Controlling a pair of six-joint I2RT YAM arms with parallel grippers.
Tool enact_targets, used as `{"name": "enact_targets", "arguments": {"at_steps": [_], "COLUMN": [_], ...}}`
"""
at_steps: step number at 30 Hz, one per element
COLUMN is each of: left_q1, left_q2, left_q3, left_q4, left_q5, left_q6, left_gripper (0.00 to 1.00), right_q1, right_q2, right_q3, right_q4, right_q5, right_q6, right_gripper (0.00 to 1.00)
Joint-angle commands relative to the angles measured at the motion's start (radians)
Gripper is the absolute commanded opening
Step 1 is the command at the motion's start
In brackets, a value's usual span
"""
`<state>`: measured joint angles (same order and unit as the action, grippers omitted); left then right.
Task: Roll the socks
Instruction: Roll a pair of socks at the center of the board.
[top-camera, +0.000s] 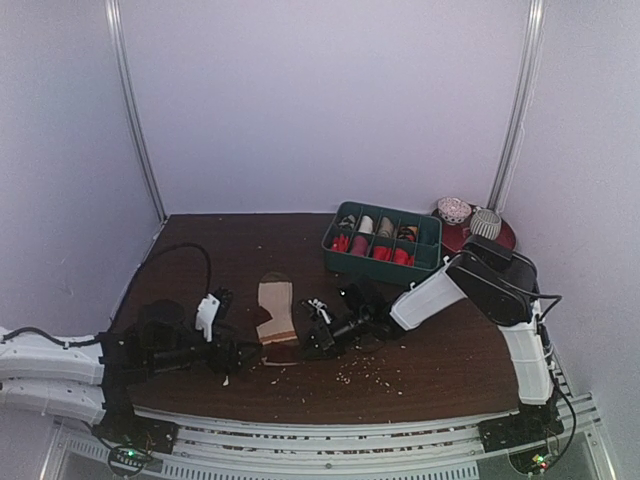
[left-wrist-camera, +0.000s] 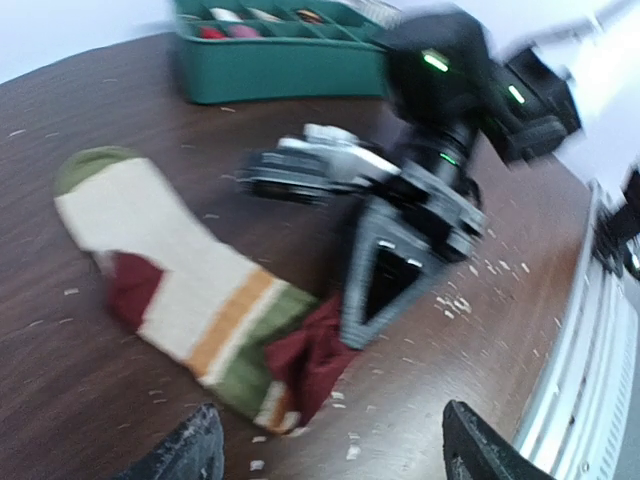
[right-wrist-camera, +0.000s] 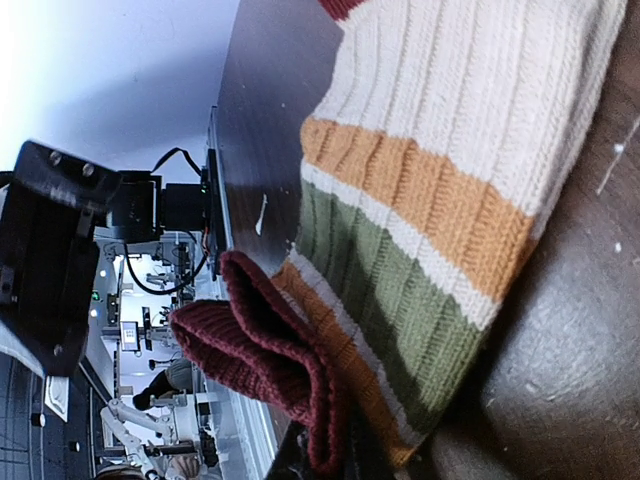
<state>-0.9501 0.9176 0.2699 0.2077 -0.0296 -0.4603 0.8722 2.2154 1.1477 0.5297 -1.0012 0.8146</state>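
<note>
Close to the near edge of the counter (top-camera: 440, 370), left of its middle, the left hand (left-wrist-camera: 330, 440) hangs low with its two fingers (left-wrist-camera: 195, 452) spread wide. Nothing lies between them, and they point across the counter at the sock's toe end just ahead.

The striped sock (left-wrist-camera: 170, 270) lies flat on the dark wood a little beyond that hand, roughly midway between the left and right edges. Its maroon toe (left-wrist-camera: 310, 360) points to the near edge and its green cuff to the far edge. Between them run a green band, an orange band, a cream body and a maroon heel patch.

The right hand (left-wrist-camera: 352, 330) reaches in from the right side, and its tip sits on the toe. Its jaws are closed, and the right wrist view shows the maroon fabric bunched into a fold where it is pinched. The rest of the sock stays flat on the counter.

Pale crumbs (top-camera: 365, 372) are scattered over the wood around the right hand and towards the near edge.

Further back, near the far right corner, stands a green divided box (top-camera: 383, 262) with rolled red and light bundles in its compartments. Just beside it, in the corner itself, a red plate (top-camera: 505, 238) carries a pinkish ball (top-camera: 454, 209) and a grey ball (top-camera: 486, 222).
</note>
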Motion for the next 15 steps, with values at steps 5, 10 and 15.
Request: {"name": "enact_targets", "arguments": {"at_steps": [5, 10, 15], "left_q1": [-0.059, -0.059, -0.059], "left_q2": [0.175, 0.164, 0.192], "left_q3": [-0.003, -0.02, -0.089], "left_q4": [0.301, 0.274, 0.369], "left_q5": [-0.008, -0.002, 0.071], "left_q6": [0.077, 0.087, 0.089], "left_gripper": [0.76, 0.74, 0.66], "right_q1": [0.013, 0.02, 0.025], "right_q2": [0.029, 0.038, 0.056], "right_q3": [0.157, 0.259, 0.365], "right_q4": [-0.529, -0.693, -0.779], "right_q5": [0.056, 0.08, 0.079], "right_q6": [-0.335, -0.521, -0.599], "right_gripper": [0.02, 0.02, 0.02]}}
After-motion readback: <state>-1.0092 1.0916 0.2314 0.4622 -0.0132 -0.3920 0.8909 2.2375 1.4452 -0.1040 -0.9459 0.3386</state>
